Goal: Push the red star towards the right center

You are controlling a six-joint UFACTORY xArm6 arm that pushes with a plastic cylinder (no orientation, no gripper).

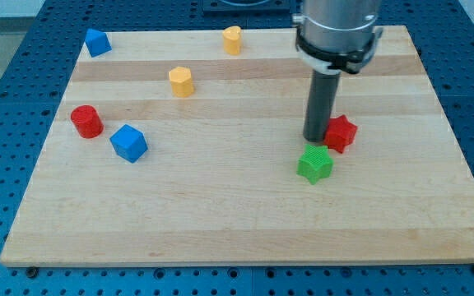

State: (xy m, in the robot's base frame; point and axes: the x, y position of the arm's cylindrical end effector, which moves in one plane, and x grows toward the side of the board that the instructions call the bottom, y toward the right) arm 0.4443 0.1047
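Observation:
The red star (341, 132) lies on the wooden board right of the middle. My tip (316, 139) stands right against the star's left side. A green star-like block (314, 164) lies just below my tip and below-left of the red star, close to both. The rod comes down from the view's top and hides a little of the red star's left edge.
A red cylinder (86, 121) and a blue cube (128, 143) lie at the left. A blue block (97, 42) sits at the top left corner. A yellow hexagonal block (181, 81) and a yellow block (233, 39) lie toward the top. The board's right edge (459, 148) is near.

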